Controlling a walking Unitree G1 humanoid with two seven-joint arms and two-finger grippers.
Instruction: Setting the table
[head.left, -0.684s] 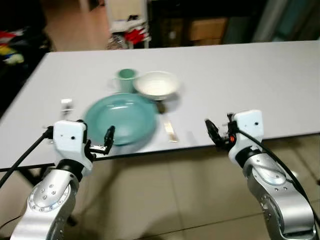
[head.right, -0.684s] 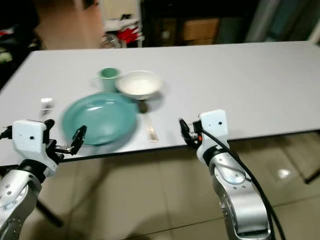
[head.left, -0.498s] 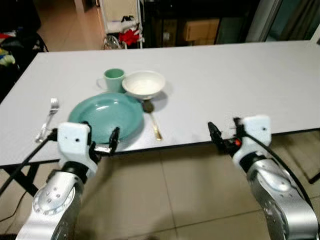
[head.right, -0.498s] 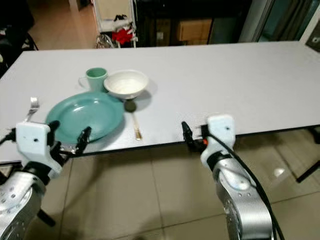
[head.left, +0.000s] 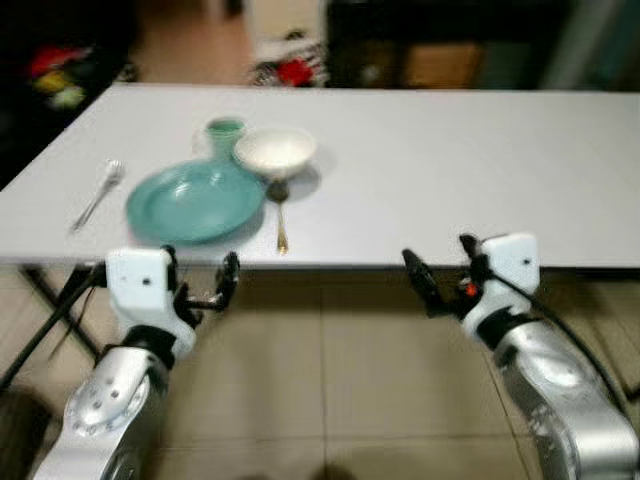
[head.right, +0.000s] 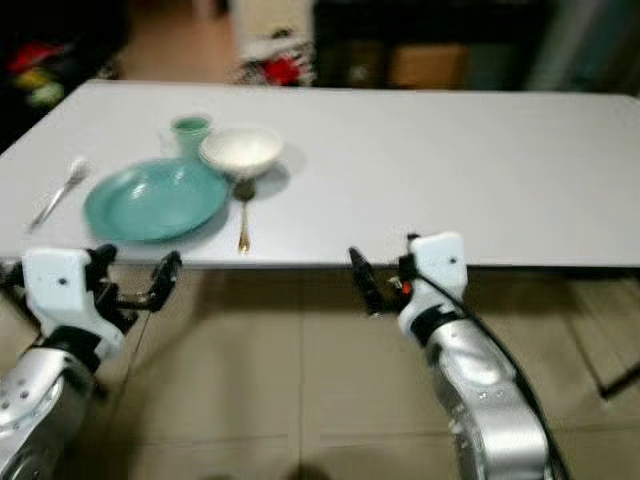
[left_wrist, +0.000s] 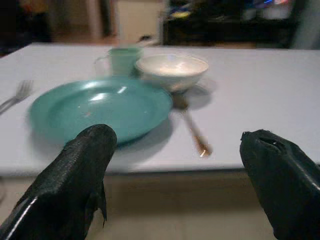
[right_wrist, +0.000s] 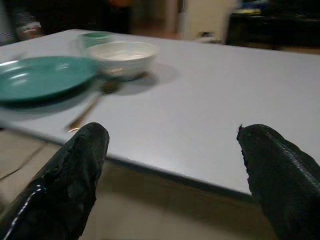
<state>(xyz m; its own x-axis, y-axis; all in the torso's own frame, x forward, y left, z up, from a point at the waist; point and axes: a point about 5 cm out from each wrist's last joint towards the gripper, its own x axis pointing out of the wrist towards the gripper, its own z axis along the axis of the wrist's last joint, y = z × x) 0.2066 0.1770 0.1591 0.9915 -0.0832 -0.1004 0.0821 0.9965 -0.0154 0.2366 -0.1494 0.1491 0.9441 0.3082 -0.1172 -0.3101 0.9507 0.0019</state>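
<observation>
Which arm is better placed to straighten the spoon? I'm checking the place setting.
Left, probably. The left gripper hangs open just before the table edge near the spoon; the right gripper is farther along.

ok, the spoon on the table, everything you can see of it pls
The spoon is slim and gold-coloured, seemingly metal, lying flat on the white table. Its bowl points away from the robot, right at the foot of the white bowl and in its shadow; contact cannot be judged. Its handle runs toward the near table edge, stopping short of it. It sits just right of the teal plate, apart from it. Neither end effector touches it.
</observation>
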